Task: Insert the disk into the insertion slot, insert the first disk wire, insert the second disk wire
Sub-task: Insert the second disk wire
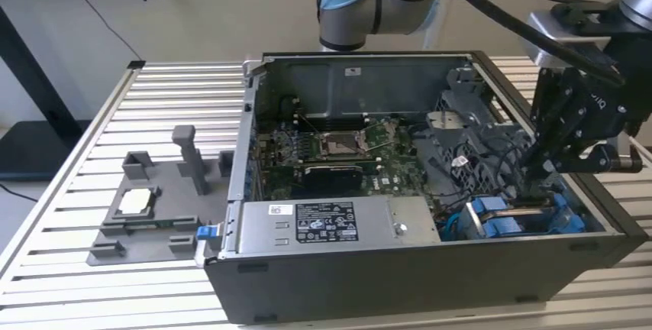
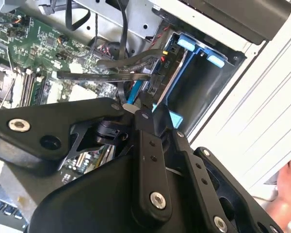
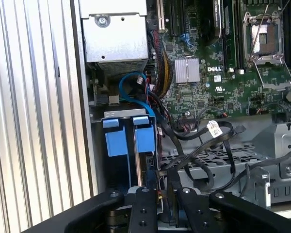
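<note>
The arm reaches in from the far side of the table (image 1: 91, 154) and bends down over the right end of the open computer case (image 1: 408, 269) as the exterior view shows it. The gripper (image 1: 540, 173) points down into the case's near right corner, just above the insertion slot (image 1: 514, 219), a black metal bay with blue plastic rails and tabs.

In the second wrist view the gripper (image 2: 140, 109) has its fingers drawn close together at the tips, pinching what looks like a dark cable end right beside the bay; whether it truly grips the cable cannot be told. A flat black cable (image 2: 106, 75) runs from that spot across to the green motherboard (image 2: 34, 43).

In the first wrist view the bay (image 3: 128, 145) shows two blue tabs side by side at its mouth, with a thin silver edge between the blue rails that looks like the disk (image 3: 138, 170) already seated inside; its label is hidden. A blue cable (image 3: 136, 92) loops just behind the bay, and a bundle of black wires (image 3: 203, 141) lies beside it.

The silver power supply box (image 1: 326, 223) sits in the near part of the case to the left of the bay. A grey holder (image 1: 153, 208) stands on the table left of the case.
</note>
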`<move>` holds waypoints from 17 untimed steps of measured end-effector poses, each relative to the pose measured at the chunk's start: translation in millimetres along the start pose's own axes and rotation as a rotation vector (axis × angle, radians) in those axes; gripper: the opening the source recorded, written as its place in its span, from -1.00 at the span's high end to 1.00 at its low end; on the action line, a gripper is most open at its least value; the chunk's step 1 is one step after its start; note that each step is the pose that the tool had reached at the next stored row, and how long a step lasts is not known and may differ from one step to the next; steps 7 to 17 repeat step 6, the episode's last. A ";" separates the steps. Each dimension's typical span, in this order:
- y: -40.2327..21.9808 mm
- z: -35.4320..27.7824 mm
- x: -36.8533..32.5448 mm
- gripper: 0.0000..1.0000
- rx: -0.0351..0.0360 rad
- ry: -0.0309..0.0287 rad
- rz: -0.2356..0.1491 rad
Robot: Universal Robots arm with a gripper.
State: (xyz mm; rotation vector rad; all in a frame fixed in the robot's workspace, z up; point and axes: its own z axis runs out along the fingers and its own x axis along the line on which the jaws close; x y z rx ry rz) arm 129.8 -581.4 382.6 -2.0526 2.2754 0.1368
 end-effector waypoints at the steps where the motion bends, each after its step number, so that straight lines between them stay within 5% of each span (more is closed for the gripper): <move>1: 0.0 0.0 0.0 0.51 0.0000 0.0000 0.000; 17: 0.0 -0.1 0.0 0.51 0.0003 0.0002 0.003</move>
